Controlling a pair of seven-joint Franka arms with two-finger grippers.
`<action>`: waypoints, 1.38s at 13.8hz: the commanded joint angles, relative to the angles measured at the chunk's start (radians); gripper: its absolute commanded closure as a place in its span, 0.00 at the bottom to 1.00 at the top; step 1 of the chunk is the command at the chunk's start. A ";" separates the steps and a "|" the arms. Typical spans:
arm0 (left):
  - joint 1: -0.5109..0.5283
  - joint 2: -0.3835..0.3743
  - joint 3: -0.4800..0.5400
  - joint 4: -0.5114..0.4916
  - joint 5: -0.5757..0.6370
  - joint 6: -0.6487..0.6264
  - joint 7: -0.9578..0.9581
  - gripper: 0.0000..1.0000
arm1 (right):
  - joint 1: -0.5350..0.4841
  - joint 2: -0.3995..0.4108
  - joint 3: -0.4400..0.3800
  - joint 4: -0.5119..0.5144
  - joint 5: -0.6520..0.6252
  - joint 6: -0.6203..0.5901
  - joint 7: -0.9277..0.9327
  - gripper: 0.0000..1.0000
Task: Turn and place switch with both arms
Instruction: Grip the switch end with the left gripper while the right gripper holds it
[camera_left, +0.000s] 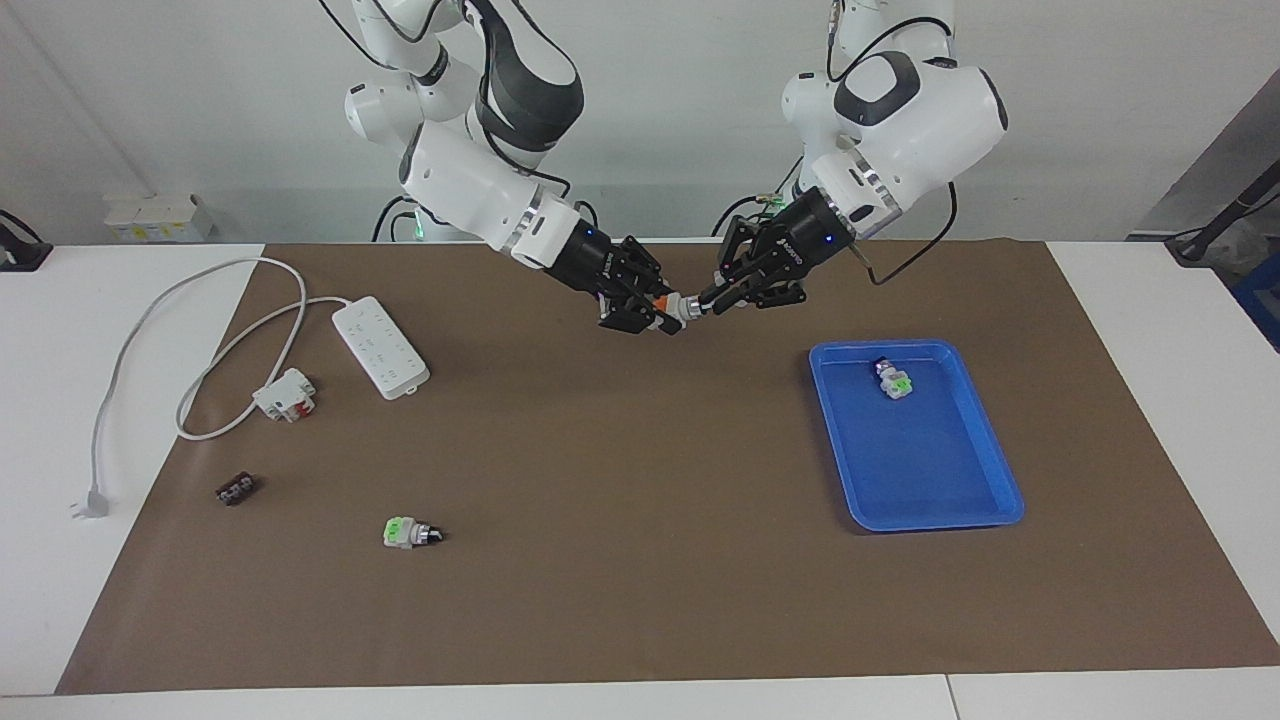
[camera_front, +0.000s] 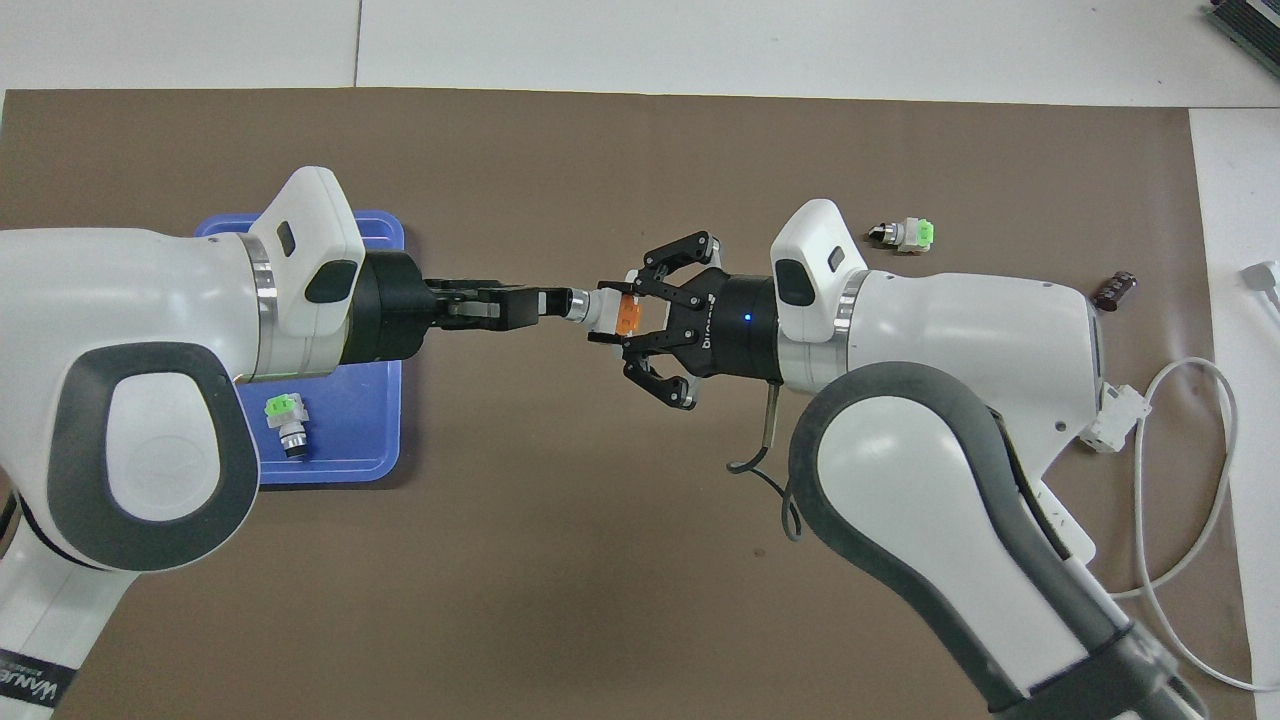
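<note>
The switch (camera_left: 674, 309), white-grey with an orange patch, a silver collar and a black knob, is held in the air over the brown mat between both grippers. My right gripper (camera_left: 655, 316) is shut on its white body. My left gripper (camera_left: 706, 301) is shut on its knob end. In the overhead view the switch (camera_front: 603, 310) lies level between the right gripper (camera_front: 610, 316) and the left gripper (camera_front: 560, 303), with the orange patch facing up.
A blue tray (camera_left: 915, 505) toward the left arm's end holds a green-faced switch (camera_left: 893, 380). Another green-faced switch (camera_left: 410, 533) lies on the mat. A white-and-red block (camera_left: 285, 395), a power strip (camera_left: 380, 347) with its cable, and a small dark part (camera_left: 236, 489) lie toward the right arm's end.
</note>
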 joint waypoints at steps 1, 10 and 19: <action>-0.035 0.004 0.006 -0.002 0.014 0.016 -0.010 0.99 | -0.004 -0.033 0.009 -0.023 0.019 0.000 -0.008 1.00; -0.045 0.004 0.006 -0.002 0.011 0.034 -0.157 1.00 | -0.004 -0.035 0.009 -0.028 0.017 0.000 -0.007 1.00; -0.051 0.005 0.006 -0.001 0.011 0.034 -0.385 1.00 | -0.004 -0.042 0.009 -0.039 0.017 -0.002 -0.005 1.00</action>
